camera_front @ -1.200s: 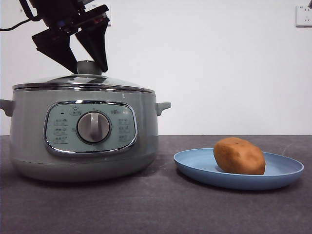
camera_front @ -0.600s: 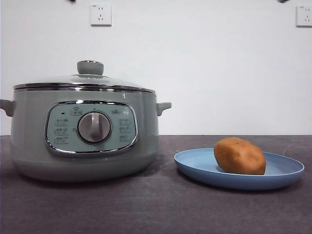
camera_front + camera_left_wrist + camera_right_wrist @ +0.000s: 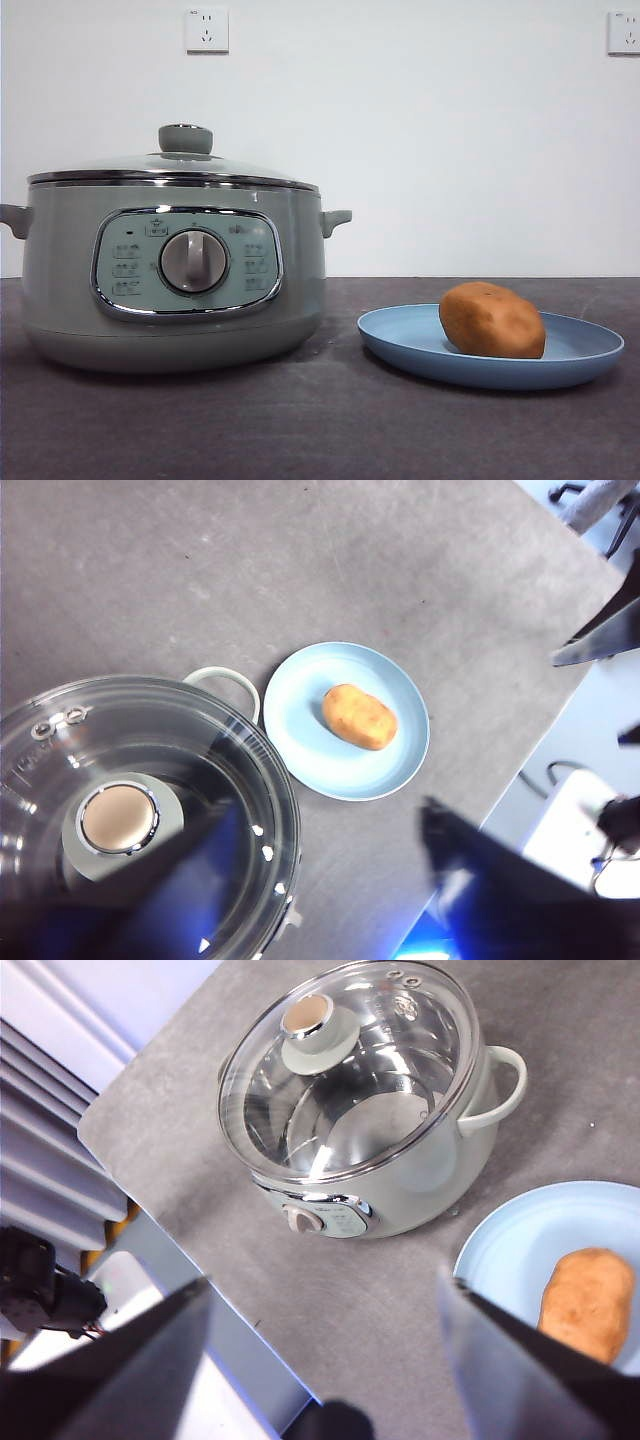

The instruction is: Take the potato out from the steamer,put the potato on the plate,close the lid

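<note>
Steamer on the left of the table, lid seated on its rim; to its right, potato lies on the plate. Left gripper high above the pot, jaws spread wide and empty. Right gripper also raised, jaws wide apart, holding nothing

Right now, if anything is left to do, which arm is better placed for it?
Neither is needed, it seems: the potato lies on the plate and the lid sits on the steamer. For a lid nudge, the left gripper, open above it.
</note>
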You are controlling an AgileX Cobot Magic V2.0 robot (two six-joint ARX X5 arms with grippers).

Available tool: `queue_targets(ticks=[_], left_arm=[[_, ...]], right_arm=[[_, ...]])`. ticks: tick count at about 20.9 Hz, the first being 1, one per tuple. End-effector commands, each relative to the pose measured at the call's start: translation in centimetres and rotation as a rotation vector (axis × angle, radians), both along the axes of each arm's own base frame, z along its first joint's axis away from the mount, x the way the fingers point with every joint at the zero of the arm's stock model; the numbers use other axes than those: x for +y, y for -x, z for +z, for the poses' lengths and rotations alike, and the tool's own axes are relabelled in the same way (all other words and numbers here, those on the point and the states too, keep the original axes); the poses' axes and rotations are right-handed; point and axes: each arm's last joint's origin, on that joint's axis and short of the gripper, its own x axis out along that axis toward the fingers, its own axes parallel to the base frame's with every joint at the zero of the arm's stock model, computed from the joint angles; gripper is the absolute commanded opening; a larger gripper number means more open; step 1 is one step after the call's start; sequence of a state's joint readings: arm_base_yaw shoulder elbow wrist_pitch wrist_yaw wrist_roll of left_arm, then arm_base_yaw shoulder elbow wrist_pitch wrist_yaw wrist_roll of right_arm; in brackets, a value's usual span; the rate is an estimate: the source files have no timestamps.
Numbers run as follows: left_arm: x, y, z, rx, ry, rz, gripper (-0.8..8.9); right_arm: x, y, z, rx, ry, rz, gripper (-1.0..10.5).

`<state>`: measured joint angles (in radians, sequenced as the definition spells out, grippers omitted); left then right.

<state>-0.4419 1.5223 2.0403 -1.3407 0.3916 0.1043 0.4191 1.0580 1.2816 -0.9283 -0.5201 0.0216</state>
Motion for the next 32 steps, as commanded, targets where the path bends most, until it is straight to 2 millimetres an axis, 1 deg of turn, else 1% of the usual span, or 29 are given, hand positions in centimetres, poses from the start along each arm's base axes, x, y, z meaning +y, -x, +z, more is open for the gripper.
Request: queue_targets(ticks=[1, 7, 21, 24, 25, 26, 28, 29, 31, 32], left_arm=[[-0.1, 0.5, -0.4, 0.027, -0.055, -0.017, -0.08], [-0.2, 0.5, -0.4, 0.052, -0.034, 0.008, -0.08], [-0.2, 0.3, -0.3, 0.030, -0.024, 0.010, -0.03], [-0.2, 0.1, -0.1, 0.002, -0.027, 0.022, -0.03], [0.1, 0.4, 0.2, -0.057, -0.059, 0.028, -0.03], [0.5, 0.7, 0.7, -0.140, -0.113, 0.049, -0.03], [1.6, 1.5, 1.6, -0.204, -0.146, 0.171, -0.03], [2.4, 2.1, 2.1, -0.207, -0.139, 0.253, -0.03], [3.5, 3.5, 2.9, -0.186, -0.062, 0.401, -0.03], [4.0, 4.3, 3.3, -0.199, -0.063, 0.439, -0.03]], right_arm=[[0.0, 0.0, -0.1, -0.026, 0.019, 0.022, -0.1], [0.0, -0.1, -0.1, -0.032, 0.016, 0.020, -0.1], [0.0, -0.1, -0.1, -0.031, 0.016, 0.020, 0.0], [0.0, -0.1, -0.1, -0.031, 0.016, 0.020, 0.0], [0.0, -0.1, -0.1, -0.031, 0.016, 0.020, 0.0], [0.0, -0.1, -0.1, -0.031, 0.016, 0.020, 0.0], [0.0, -0.1, -0.1, -0.031, 0.016, 0.020, 0.0], [0.0, -0.1, -0.1, -0.030, 0.016, 0.020, 0.0], [0.0, -0.1, -0.1, -0.031, 0.016, 0.020, 0.0], [0.0, -0.1, -0.1, -0.031, 0.016, 0.020, 0.0]])
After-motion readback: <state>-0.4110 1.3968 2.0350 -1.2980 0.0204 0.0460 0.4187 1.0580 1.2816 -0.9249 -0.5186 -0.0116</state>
